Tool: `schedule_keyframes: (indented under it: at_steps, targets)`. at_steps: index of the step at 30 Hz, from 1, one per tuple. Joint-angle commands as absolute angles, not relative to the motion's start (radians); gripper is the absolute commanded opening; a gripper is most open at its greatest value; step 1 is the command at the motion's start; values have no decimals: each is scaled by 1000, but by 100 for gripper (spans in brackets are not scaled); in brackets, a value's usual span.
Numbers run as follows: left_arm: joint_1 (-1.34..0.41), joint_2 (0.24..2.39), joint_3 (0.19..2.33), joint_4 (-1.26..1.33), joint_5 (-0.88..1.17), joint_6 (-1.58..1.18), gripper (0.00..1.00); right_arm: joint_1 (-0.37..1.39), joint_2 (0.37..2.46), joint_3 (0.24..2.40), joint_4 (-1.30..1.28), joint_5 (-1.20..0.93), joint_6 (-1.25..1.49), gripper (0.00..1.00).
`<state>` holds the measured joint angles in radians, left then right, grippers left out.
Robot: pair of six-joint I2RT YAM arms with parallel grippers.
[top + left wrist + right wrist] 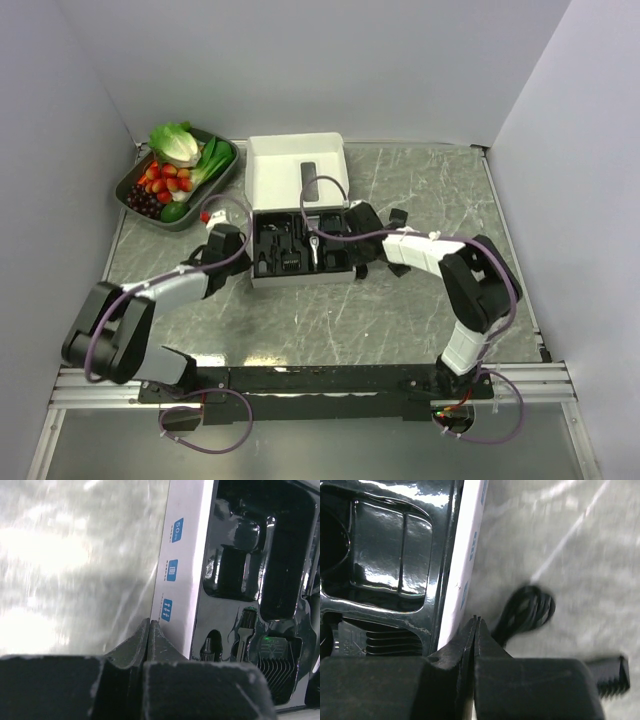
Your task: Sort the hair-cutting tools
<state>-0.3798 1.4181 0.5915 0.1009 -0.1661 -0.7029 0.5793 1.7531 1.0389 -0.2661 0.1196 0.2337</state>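
Only overhead shows the vegetable tray (229, 163)

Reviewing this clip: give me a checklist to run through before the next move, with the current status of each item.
1. Left fingers shut and empty, beside the white box: ok.
2. Right fingers shut and empty, at the box's other side: ok.
3. Lid open, black insert exposed: ok.
4. No loose pieces outside the box: not ok; a comb guard and a coiled cable lie on the table.
5. Fingers clear of the box walls: cannot tell.
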Motion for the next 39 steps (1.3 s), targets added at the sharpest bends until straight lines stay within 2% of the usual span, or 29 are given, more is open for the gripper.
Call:
schedule_keyframes:
  at_steps: [1, 13, 16, 17, 19, 20, 23, 26, 33, 39]
  targets:
    - [-500, 1304, 519, 129, -44, -810, 1, 718, 1652, 980, -152, -29, 316, 0]
    - [-517, 927, 476, -87, -152, -842, 1, 746, 1540, 1002, -208, 60, 296, 0]
    - [-518, 894, 488, -127, -169, -839, 10, 747, 1511, 1031, -239, 129, 293, 23]
    - [-518, 890, 489, -135, -178, -836, 18, 746, 1511, 1037, -268, 161, 293, 36]
    - [-518, 870, 491, -155, -186, -831, 28, 746, 1511, 1052, -294, 242, 298, 46]
    - [-518, 862, 488, -161, -195, -831, 38, 742, 1514, 1052, -310, 262, 299, 52]
    - [-518, 822, 476, -172, -206, -825, 48, 724, 1516, 1031, -307, 317, 325, 55]
    - [-518, 795, 474, -192, -218, -816, 51, 694, 1505, 988, -281, 362, 359, 57]
    - [-518, 732, 494, -253, -247, -795, 56, 583, 1526, 928, -213, 281, 416, 57]
    - [-518, 670, 502, -275, -230, -802, 58, 566, 1615, 943, -201, 235, 431, 57]
